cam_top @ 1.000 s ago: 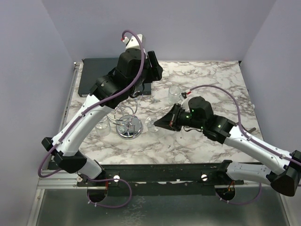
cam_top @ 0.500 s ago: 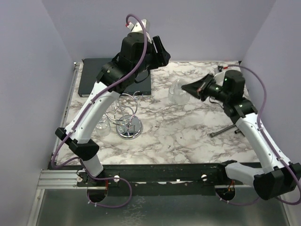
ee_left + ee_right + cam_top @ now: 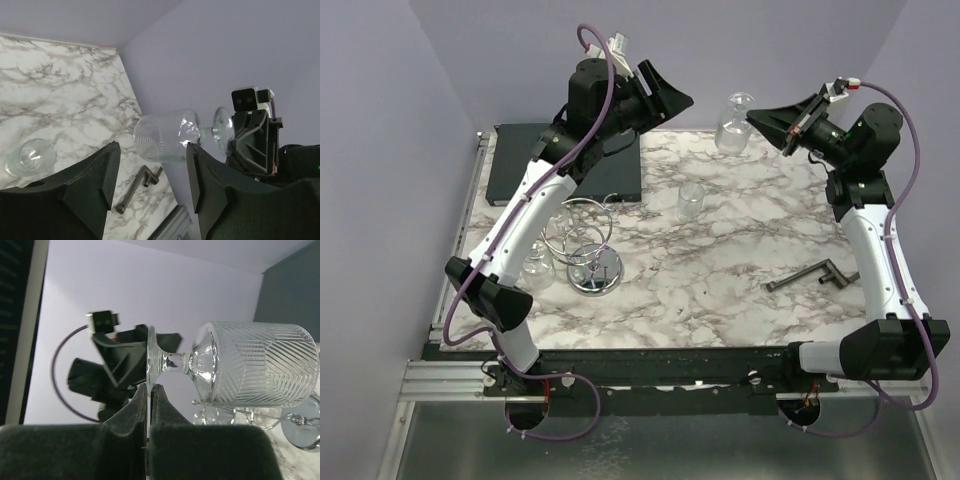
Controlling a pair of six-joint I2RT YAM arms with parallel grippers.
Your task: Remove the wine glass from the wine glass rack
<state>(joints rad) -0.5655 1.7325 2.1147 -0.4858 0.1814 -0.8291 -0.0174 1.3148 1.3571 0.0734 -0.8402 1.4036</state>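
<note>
Step in hand: the glass hangs free of the stand, so by the look of it what remains is a steady carry and a set-down, or a pass to the other arm. The grip is only a thin pinch on the rim of the foot, so slow travel is advised, with no wrist roll.
Table [image 3: 720, 290]: marble top. A landing spot away from the second glass [image 3: 690, 200] and the T-shaped bar [image 3: 810, 277] would be safest.
Right arm [image 3: 875, 250]: reared high over the far right of the table, wrist turned toward the centre.
Left arm [image 3: 520, 220]: raised to similar height at far left, wrist facing the right arm.
Wine glass rack [image 3: 585, 250]: stands near the left arm's base side, well apart from the carried glass.
Wine glass [image 3: 732, 122]: in the air between the two wrists, hanging upside down, bowl toward the table.
Right gripper [image 3: 758, 118]: its fingers [image 3: 140, 405] are clenched on the edge of the glass's foot.
Left gripper [image 3: 672, 88]: fingers [image 3: 90, 185] spread apart, grasping nothing; near the bowl, not touching.
</note>
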